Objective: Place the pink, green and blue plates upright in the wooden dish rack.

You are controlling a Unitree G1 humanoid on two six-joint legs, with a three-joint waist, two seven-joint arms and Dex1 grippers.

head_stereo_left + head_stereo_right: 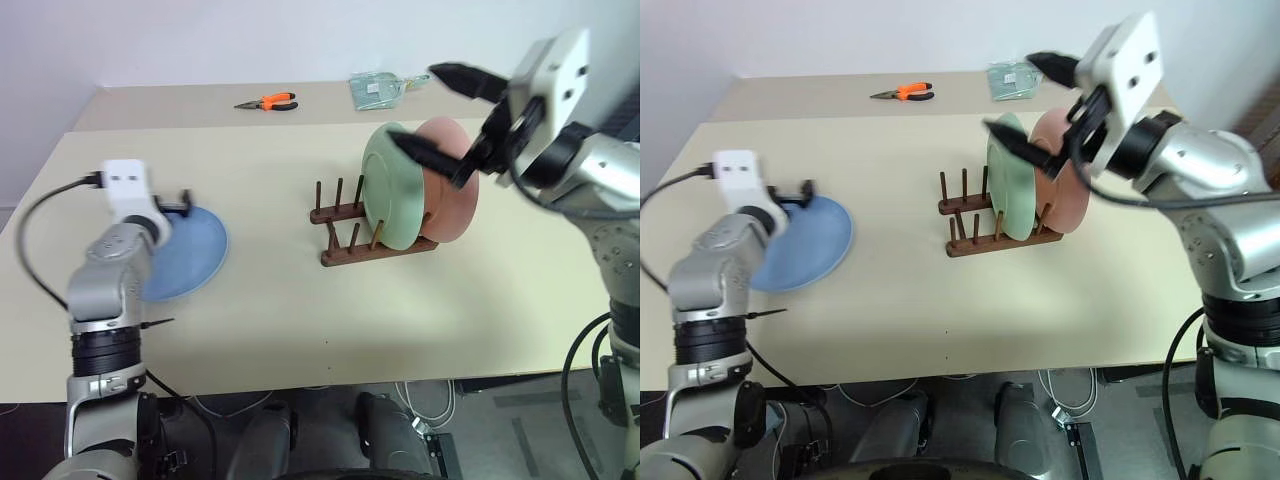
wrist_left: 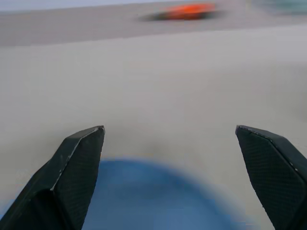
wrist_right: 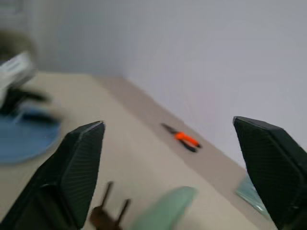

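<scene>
**Two plates racked, blue plate flat on the table**

The wooden dish rack (image 1: 372, 232) sits a little right of centre in the left eye view, on the cream table (image 1: 300, 310). Two plates stand upright on edge among its pegs at the right-hand end: the green plate (image 1: 391, 186) on the left and the pink plate (image 1: 447, 180) just behind it to the right, the two close together, whether touching I cannot tell. The pegs at the rack's left end are bare.

The blue plate (image 1: 188, 251) lies flat on the table at the centre left of the frame, well apart from the rack.

The right gripper (image 1: 445, 114) hangs in the upper right of the frame, above and partly in front of the two racked plates. Its two black fingers are spread wide, one pointing left toward the pale green packet and the other crossing in front of the green and pink plates; nothing is held between them. In the right wrist view the same wide gap shows, with the green plate's rim low in the frame.

The left gripper (image 2: 170, 139) is at the blue plate's upper left edge in the left eye view. In the left wrist view its fingers (image 2: 79, 167) stand far apart with nothing between them, the blue plate just below them.

Orange-handled pliers (image 1: 270, 101) lie at the upper centre, on a second table surface behind the first, and a pale green packet (image 1: 376, 90) lies to their right
</scene>
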